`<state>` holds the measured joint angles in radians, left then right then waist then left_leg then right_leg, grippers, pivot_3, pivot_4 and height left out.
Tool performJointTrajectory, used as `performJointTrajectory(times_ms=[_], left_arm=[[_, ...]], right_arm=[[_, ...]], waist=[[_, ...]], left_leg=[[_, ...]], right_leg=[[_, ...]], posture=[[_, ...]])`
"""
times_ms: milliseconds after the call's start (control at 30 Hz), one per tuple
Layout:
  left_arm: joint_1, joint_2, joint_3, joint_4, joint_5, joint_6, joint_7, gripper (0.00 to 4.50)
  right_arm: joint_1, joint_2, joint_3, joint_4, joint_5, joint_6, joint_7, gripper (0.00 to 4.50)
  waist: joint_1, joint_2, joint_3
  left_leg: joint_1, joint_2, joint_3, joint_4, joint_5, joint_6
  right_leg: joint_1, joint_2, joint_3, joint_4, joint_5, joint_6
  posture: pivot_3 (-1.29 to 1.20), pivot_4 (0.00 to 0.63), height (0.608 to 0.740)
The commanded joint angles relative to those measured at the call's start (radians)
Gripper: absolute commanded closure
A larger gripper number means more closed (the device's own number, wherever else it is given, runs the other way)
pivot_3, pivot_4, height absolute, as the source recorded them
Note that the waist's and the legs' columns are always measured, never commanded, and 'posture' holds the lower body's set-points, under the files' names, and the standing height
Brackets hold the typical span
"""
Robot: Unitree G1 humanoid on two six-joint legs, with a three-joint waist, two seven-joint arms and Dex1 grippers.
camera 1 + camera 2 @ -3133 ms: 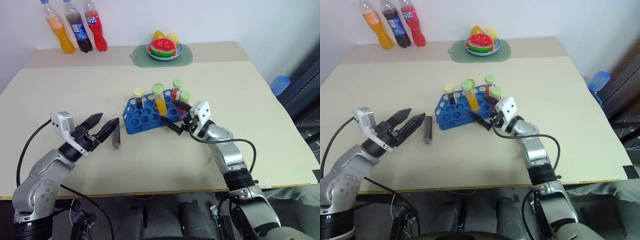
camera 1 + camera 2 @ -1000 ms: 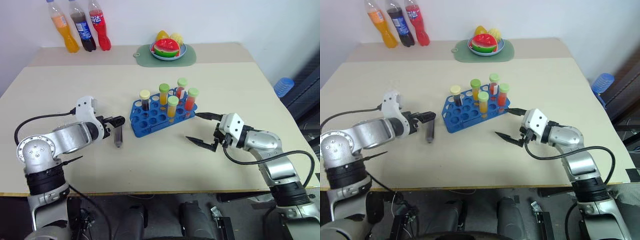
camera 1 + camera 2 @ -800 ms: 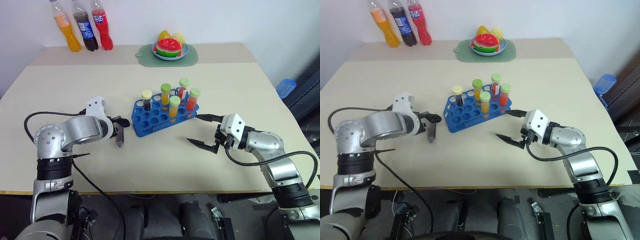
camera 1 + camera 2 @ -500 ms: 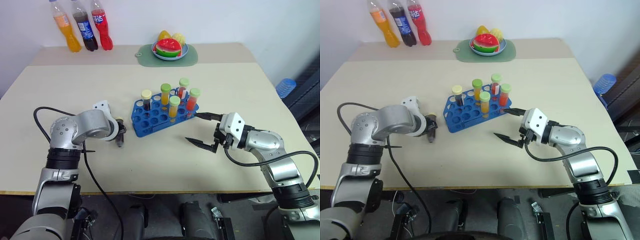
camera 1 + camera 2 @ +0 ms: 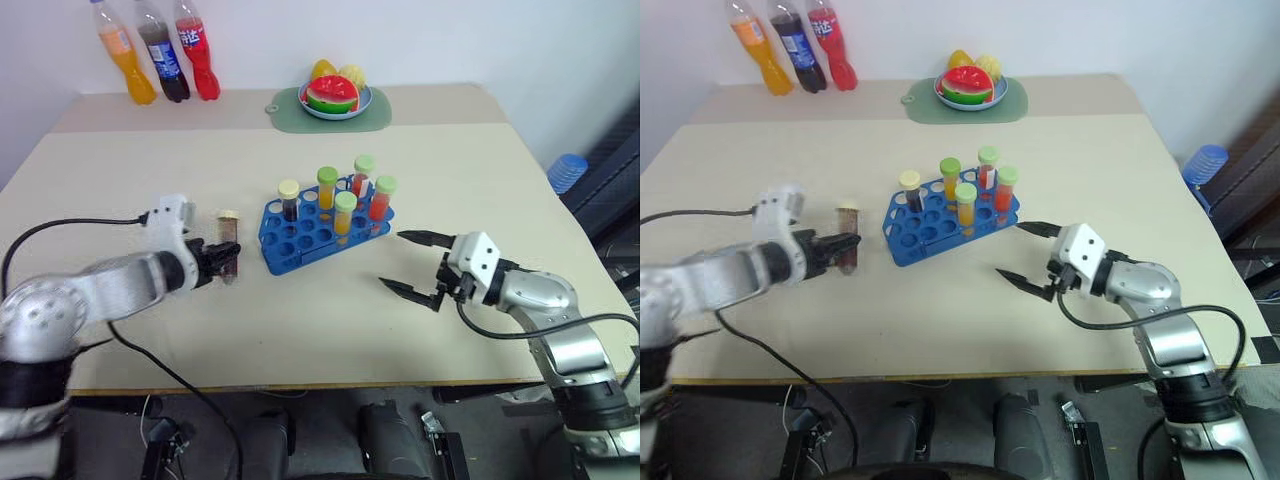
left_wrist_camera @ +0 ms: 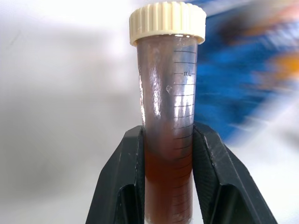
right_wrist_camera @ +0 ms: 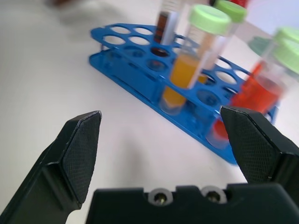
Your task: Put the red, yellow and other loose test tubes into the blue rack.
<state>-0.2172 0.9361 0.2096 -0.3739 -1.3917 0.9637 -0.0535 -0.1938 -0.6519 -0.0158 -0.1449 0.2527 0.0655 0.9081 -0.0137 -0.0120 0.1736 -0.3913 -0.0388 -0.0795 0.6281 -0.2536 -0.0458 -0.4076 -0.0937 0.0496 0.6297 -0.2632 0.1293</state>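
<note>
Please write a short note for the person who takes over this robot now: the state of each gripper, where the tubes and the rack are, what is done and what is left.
Left gripper: shut on the brown test tube with the pale yellow cap, held upright above the table to the left of the blue rack.
Right gripper: open, holding nothing, just right of the rack.
Done: five capped tubes stand in the rack, with orange, red and dark liquid.
Left: carry the brown tube to a free hole and let go of it.
</note>
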Motion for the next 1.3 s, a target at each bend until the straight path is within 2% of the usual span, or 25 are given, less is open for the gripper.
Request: performJointTrajectory(times_ms=[33, 133, 233, 333, 500, 700, 900, 1100, 1300], left_arm=[[-0.012, -0.033, -0.008, -0.016, 0.242, -0.223, -0.286, 3.70], [-0.035, -0.205, -0.113, 0.030, 0.475, -0.506, -0.458, 3.70], [-0.077, -0.359, -0.207, 0.144, 0.660, -0.711, -0.568, 3.70], [-0.160, -0.506, -0.263, 0.316, 0.757, -0.844, -0.651, 3.70], [-0.302, -0.650, -0.254, 0.642, 0.862, -1.031, -0.761, 3.70], [-0.405, -0.685, -0.249, 0.961, 0.985, -1.204, -0.858, 3.70], [-0.443, -0.706, -0.229, 1.132, 1.003, -1.254, -0.976, 3.70], [-0.455, -0.737, -0.228, 1.176, 1.013, -1.276, -1.077, 3.70], [-0.463, -0.748, -0.222, 1.198, 1.031, -1.272, -1.092, 3.70]], right_arm=[[0.019, 0.011, -0.032, -0.046, 0.021, 0.010, -0.031, 0.00], [0.070, 0.027, -0.043, -0.069, 0.018, 0.020, -0.075, 0.00], [0.127, 0.038, -0.049, -0.102, 0.013, 0.029, -0.112, 0.00], [0.212, 0.052, -0.070, -0.150, 0.010, 0.038, -0.158, 0.00], [0.330, 0.075, -0.088, -0.230, 0.006, 0.057, -0.227, 0.00], [0.442, 0.106, -0.104, -0.309, -0.020, 0.060, -0.300, 0.00], [0.486, 0.125, -0.113, -0.348, -0.032, 0.055, -0.344, 0.00], [0.503, 0.130, -0.114, -0.365, -0.041, 0.054, -0.368, 0.00], [0.494, 0.135, -0.098, -0.364, -0.052, 0.052, -0.382, 0.00]], waist=[[0.010, 0.000, 0.000], [0.028, -0.001, 0.000], [0.028, -0.001, 0.000], [0.026, -0.002, 0.000], [0.021, -0.002, 0.000], [0.017, -0.002, 0.000], [0.017, -0.003, -0.001], [0.018, -0.003, -0.003], [0.018, -0.004, -0.003]], left_leg=[[0.000, 0.000, 0.000, 0.001, 0.000, 0.000], [0.000, 0.000, -0.001, 0.003, -0.001, 0.002], [0.000, -0.002, -0.001, 0.004, -0.002, 0.004], [0.000, -0.002, -0.001, 0.004, -0.003, 0.005], [0.000, -0.001, -0.001, 0.004, -0.003, 0.006], [0.000, -0.001, -0.001, 0.005, -0.003, 0.006], [0.001, -0.001, -0.002, 0.006, -0.003, 0.006], [0.003, -0.002, -0.003, 0.006, -0.004, 0.007], [0.004, -0.002, -0.004, 0.006, -0.004, 0.007]], right_leg=[[0.001, 0.000, 0.000, 0.000, 0.000, -0.001], [0.005, -0.001, -0.001, -0.003, -0.001, -0.003], [0.006, -0.003, -0.001, -0.006, -0.001, -0.002], [0.006, -0.003, -0.001, -0.006, 0.001, 0.002], [0.005, -0.003, -0.002, -0.004, 0.002, 0.004], [0.005, -0.002, -0.002, -0.002, 0.002, 0.005], [0.006, -0.002, -0.002, -0.001, 0.002, 0.005], [0.009, -0.002, -0.002, -0.001, 0.001, 0.006], [0.011, -0.002, -0.003, -0.001, 0.001, 0.006]], posture=[[0.00, 0.150, 0.740], [0.00, 0.150, 0.740], [0.00, 0.150, 0.740], [0.00, 0.150, 0.740], [0.00, 0.150, 0.740], [0.00, 0.150, 0.740], [0.00, 0.150, 0.740], [0.00, 0.150, 0.740], [0.00, 0.150, 0.740]])
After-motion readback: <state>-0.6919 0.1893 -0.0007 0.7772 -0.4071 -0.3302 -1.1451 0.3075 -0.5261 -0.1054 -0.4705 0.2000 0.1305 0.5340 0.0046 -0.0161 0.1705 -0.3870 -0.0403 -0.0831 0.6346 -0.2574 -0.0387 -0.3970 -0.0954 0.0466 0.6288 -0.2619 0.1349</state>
